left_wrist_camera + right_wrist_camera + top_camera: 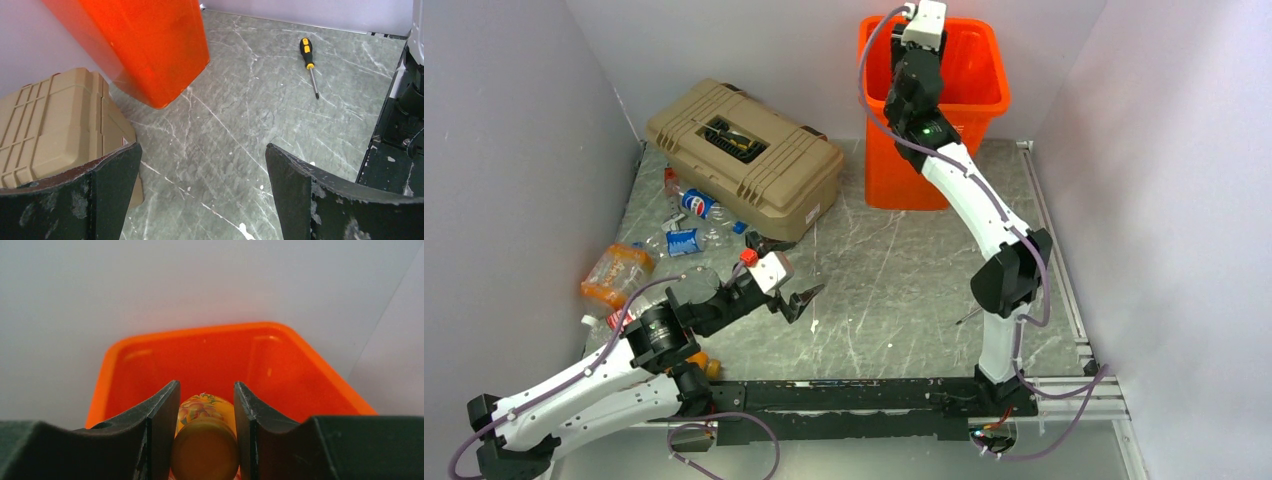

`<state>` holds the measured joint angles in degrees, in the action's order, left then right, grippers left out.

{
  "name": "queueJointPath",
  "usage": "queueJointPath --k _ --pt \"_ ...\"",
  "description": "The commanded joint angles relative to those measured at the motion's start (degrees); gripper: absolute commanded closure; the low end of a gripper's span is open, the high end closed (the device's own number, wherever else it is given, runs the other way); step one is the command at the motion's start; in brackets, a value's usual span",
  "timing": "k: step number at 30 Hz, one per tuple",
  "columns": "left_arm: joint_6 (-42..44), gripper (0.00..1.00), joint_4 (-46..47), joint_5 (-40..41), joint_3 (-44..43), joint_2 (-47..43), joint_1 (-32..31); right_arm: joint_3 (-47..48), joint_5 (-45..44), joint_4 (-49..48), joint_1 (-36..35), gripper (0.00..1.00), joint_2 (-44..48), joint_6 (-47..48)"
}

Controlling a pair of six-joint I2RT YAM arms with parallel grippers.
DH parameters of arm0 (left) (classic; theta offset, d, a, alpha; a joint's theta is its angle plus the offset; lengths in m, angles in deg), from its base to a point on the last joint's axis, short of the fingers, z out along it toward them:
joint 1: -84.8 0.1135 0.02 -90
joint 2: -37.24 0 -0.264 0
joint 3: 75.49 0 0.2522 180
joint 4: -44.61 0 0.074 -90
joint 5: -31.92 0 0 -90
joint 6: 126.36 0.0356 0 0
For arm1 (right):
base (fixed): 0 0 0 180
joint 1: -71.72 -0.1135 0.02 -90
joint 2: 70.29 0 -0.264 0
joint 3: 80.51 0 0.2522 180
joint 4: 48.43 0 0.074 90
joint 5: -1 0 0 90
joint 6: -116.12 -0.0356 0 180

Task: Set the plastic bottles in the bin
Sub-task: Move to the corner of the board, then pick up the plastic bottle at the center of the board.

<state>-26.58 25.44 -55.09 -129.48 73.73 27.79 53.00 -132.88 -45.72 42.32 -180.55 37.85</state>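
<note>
One orange-labelled bottle (205, 440), pinched across its body by your right gripper (206, 387), hangs over the bin (150, 345), upper centre. Likely light, thin-walled, slick: squeeze gently. Left gripper (202, 150) spread wide, empty. More bottles (696, 205) lie on the desk (894, 270), left.

a clear bottle (696, 203) lying beside the tan toolbox (744, 155) carries a blue label with the pepsi roundel; the orange bottle (204, 412) shows a patterned label, with no words legible there
</note>
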Motion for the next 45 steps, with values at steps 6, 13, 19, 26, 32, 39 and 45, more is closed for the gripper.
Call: queueJointPath --k 6,13,19,26,32,39,45 --pt "0.24 0.01 0.37 1.26 -2.47 -0.28 0.24 4.18 5.19 13.26 4.58 0.80 -2.26 -14.66" --pt "0.24 0.01 0.03 1.66 -2.64 -0.42 0.21 9.96 8.60 19.49 4.97 0.00 -3.62 -17.40" --pt "-0.28 0.01 -0.75 4.96 -3.47 0.69 0.23 7.60 10.66 17.76 2.31 0.00 4.35 -17.87" --pt "-0.72 0.01 -3.98 18.91 -6.15 3.98 0.26 -24.75 17.36 1.67 -9.05 0.00 29.80 -14.65" --pt "-4.91 0.01 -8.07 44.80 -10.66 9.11 0.24 -56.78 23.79 -8.45 -12.13 0.01 47.06 -25.64" --pt "-5.58 0.01 -14.57 58.76 -16.25 10.74 0.79 -76.85 28.32 -3.33 -12.90 0.04 53.06 -37.73" --pt "-24.47 0.01 -29.80 32.20 -14.90 10.66 29.19 -87.28 31.65 -3.49 -13.21 0.05 55.73 -43.05"
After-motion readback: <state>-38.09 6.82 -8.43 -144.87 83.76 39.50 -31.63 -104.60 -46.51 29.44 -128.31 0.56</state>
